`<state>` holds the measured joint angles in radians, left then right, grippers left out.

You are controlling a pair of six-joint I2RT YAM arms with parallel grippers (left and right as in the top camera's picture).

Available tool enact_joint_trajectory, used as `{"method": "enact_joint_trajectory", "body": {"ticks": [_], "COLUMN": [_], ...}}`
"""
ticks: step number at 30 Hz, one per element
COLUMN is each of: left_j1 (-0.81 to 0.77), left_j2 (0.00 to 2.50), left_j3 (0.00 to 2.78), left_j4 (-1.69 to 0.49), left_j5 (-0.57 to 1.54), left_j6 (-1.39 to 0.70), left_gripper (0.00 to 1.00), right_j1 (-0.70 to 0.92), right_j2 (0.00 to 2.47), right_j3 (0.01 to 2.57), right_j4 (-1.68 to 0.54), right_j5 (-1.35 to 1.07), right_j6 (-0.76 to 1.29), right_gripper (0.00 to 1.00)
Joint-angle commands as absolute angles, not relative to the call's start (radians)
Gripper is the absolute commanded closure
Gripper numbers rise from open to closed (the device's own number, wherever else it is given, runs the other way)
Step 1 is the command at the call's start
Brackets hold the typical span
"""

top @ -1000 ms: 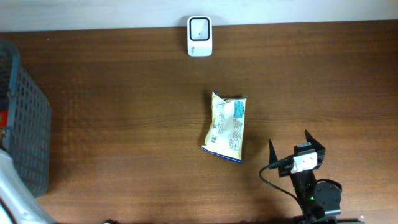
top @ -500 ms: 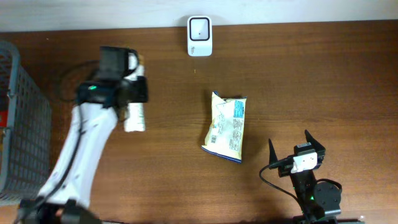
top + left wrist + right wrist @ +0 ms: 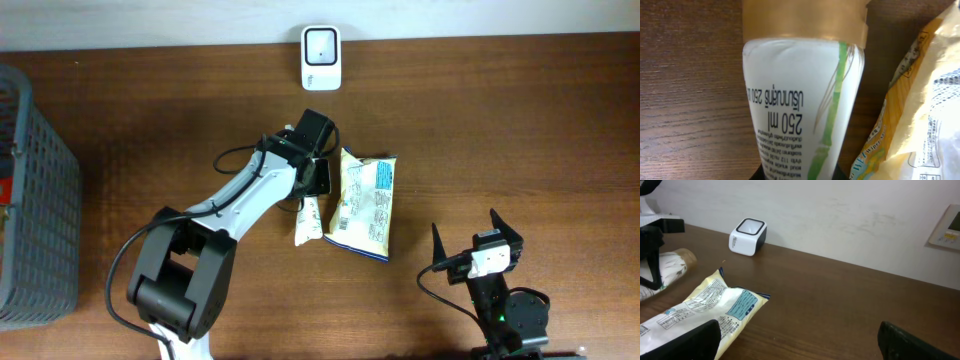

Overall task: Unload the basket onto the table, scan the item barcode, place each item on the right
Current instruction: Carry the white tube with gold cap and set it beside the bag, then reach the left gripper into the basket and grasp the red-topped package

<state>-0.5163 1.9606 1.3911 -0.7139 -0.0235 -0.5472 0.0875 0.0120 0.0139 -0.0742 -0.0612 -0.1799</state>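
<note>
Overhead, the left gripper (image 3: 314, 190) is clamped on a white bottle (image 3: 308, 222) with a tan cap, just beside the yellow-white pack of wet wipes mid-table and well apart from the white scanner (image 3: 321, 58) at the far edge, while the right gripper (image 3: 465, 224) rests with its jaws spread wide and empty.

Left hand (image 3: 316, 183) clamped, right hand (image 3: 463, 221) agape.

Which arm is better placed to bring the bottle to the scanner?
Left: the left gripper holds the bottle near the scanner; the right gripper is open, empty and farther off.
</note>
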Motion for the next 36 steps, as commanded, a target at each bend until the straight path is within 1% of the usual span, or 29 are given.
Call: {"method": "enact_joint_trajectory", "body": {"ticks": [1, 2, 4, 5, 7, 9, 12, 14, 18, 20, 21, 23, 26, 27, 28, 29, 30, 31, 36], "left_j1": [-0.514, -0.514, -0.514, -0.514, -0.514, -0.514, -0.513, -0.503, -0.407, -0.367, -0.310, -0.249, -0.088, -0.014, 0.036, 0.176, 0.339, 0.459, 0.685], "left_j2": [1.964, 1.964, 1.964, 1.964, 1.964, 1.964, 1.963, 1.954, 1.848, 1.801, 1.737, 1.673, 1.528, 1.485, 1.462, 1.421, 1.407, 1.414, 1.480], "left_j3": [1.401, 1.401, 1.401, 1.401, 1.401, 1.401, 1.409, 1.449, 1.629, 1.679, 1.729, 1.759, 1.777, 1.778, 1.777, 1.777, 1.777, 1.770, 1.738], "left_j4": [-0.707, -0.707, -0.706, -0.704, -0.698, -0.696, -0.689, -0.697, -0.805, -0.840, -0.870, -0.878, -0.861, -0.858, -0.858, -0.862, -0.879, -0.884, -0.880], "left_j5": [-0.014, -0.014, -0.014, -0.013, -0.014, -0.014, -0.026, -0.048, -0.048, -0.048, -0.048, -0.048, -0.081, -0.144, -0.177, -0.207, -0.207, -0.207, -0.186], "left_j6": [-0.570, -0.570, -0.570, -0.570, -0.569, -0.569, -0.567, -0.503, -0.384, -0.341, -0.289, -0.222, -0.060, -0.058, -0.058, -0.057, -0.059, -0.068, -0.134], "left_gripper": [0.96, 0.91, 0.71, 0.64, 0.46, 0.43, 0.44, 0.43, 0.39, 0.39, 0.38, 0.35, 0.20, 0.14, 0.12, 0.10, 0.11, 0.13, 0.12], "right_j1": [0.084, 0.084, 0.084, 0.084, 0.084, 0.084, 0.084, 0.084, 0.084, 0.084, 0.084, 0.084, 0.084, 0.084, 0.084, 0.084, 0.084, 0.084, 0.084], "right_j2": [0.007, 0.007, 0.007, 0.007, 0.007, 0.007, 0.007, 0.007, 0.007, 0.007, 0.007, 0.007, 0.007, 0.007, 0.007, 0.007, 0.007, 0.007, 0.007], "right_j3": [0.006, 0.006, 0.006, 0.006, 0.006, 0.006, 0.006, 0.006, 0.006, 0.006, 0.006, 0.006, 0.006, 0.006, 0.006, 0.006, 0.006, 0.006, 0.006], "right_j4": [-0.074, -0.074, -0.074, -0.074, -0.074, -0.074, -0.074, -0.074, -0.074, -0.074, -0.074, -0.074, -0.074, -0.074, -0.074, -0.074, -0.074, -0.074, -0.074], "right_j5": [-0.070, -0.070, -0.070, -0.070, -0.070, -0.070, -0.070, -0.070, -0.070, -0.070, -0.070, -0.070, -0.070, -0.070, -0.070, -0.070, -0.070, -0.070, -0.070], "right_j6": [-0.176, -0.176, -0.176, -0.176, -0.176, -0.176, -0.176, -0.176, -0.176, -0.176, -0.176, -0.176, -0.176, -0.176, -0.176, -0.176, -0.176, -0.176, -0.176], "right_gripper": [0.01, 0.01, 0.01, 0.01, 0.01, 0.01, 0.01, 0.01, 0.01, 0.01, 0.01, 0.01, 0.01, 0.01, 0.01, 0.01, 0.01, 0.01, 0.01]}}
